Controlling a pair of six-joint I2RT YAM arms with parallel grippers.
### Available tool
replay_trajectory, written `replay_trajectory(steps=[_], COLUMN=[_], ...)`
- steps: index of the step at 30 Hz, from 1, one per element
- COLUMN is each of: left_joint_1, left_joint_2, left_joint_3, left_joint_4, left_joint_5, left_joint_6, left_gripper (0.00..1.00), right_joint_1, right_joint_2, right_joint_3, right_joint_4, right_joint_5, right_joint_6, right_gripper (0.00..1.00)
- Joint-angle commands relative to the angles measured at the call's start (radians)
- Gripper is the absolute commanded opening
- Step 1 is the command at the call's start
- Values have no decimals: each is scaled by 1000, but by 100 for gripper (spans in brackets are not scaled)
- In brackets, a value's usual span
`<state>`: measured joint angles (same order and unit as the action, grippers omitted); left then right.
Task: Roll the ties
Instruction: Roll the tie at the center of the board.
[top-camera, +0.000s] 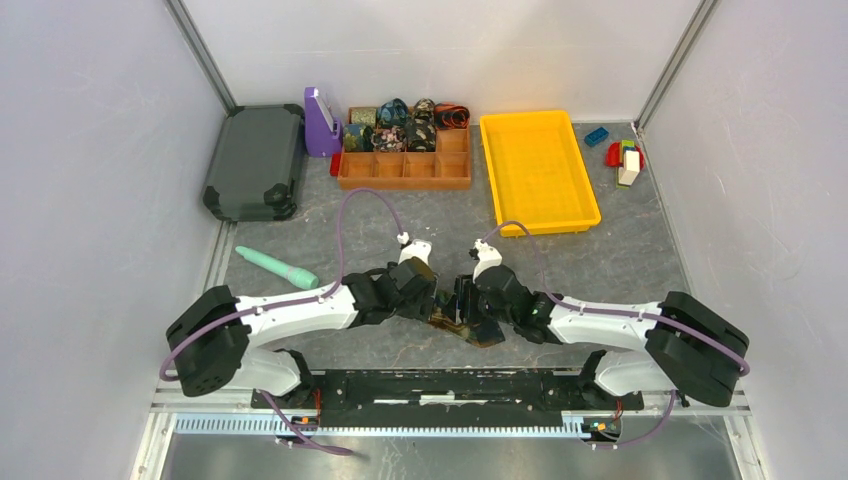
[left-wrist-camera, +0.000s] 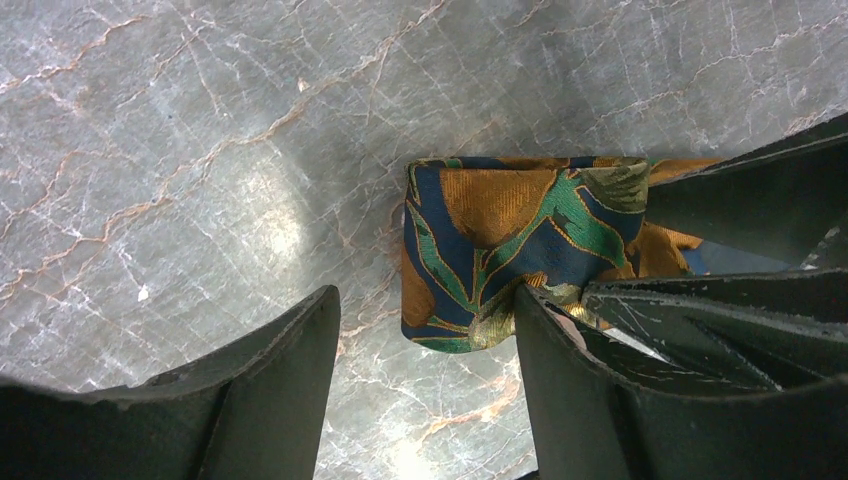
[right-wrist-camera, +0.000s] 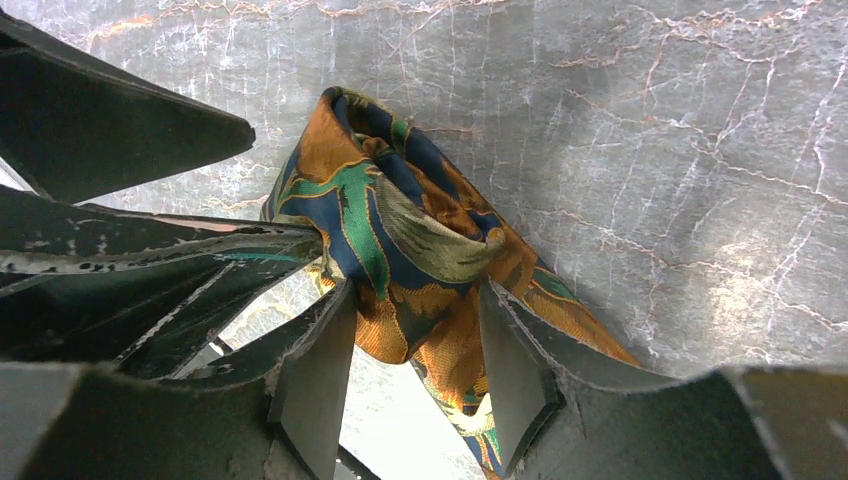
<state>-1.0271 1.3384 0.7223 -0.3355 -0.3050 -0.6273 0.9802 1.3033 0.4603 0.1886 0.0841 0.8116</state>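
A half-rolled tie (top-camera: 447, 322) in blue, orange and green leaf print lies between both arms at the near middle of the table. In the right wrist view my right gripper (right-wrist-camera: 418, 295) is shut on the bunched coil (right-wrist-camera: 400, 230), and a loose tail runs down toward the camera. In the left wrist view my left gripper (left-wrist-camera: 422, 300) is open. Its right finger (left-wrist-camera: 570, 380) touches the coil's (left-wrist-camera: 500, 235) lower edge and its left finger stands apart. Several rolled ties (top-camera: 405, 125) sit in the back compartments of a brown organiser box (top-camera: 405, 170).
A yellow tray (top-camera: 540, 170) lies right of the organiser. A grey case (top-camera: 255, 160) and a purple holder (top-camera: 320, 122) are at the back left. A teal-green stick (top-camera: 275, 267) lies behind the left arm. Small toy blocks (top-camera: 620, 155) sit at the back right.
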Motion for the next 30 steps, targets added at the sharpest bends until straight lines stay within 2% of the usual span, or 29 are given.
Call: replay_trajectory(steps=[1, 8, 14, 20, 24, 30], left_joint_1=[4, 3, 3, 2, 3, 3], left_joint_2=[34, 43, 40, 30, 17, 9], left_joint_3=[29, 25, 25, 22, 19, 21], left_joint_4=[47, 52, 56, 58, 55, 53], left_joint_5=[1, 14, 23, 33, 33, 30], left_joint_6=[69, 90, 104, 112, 114, 112], left_gripper=[70, 69, 68, 68, 68, 68], right_joint_1=[5, 5, 2, -10, -17, -17], right_joint_2=[-28, -72, -82, -8, 39, 37], right_joint_3=[-7, 61, 109, 157, 167, 99], right_joint_4=[-3, -91, -121, -110, -103, -51], right_joint_5=[14, 89, 163, 169, 121, 84], right_joint_6=[-6, -37, -53, -88, -94, -69], right_gripper=[54, 64, 65, 67, 60, 51])
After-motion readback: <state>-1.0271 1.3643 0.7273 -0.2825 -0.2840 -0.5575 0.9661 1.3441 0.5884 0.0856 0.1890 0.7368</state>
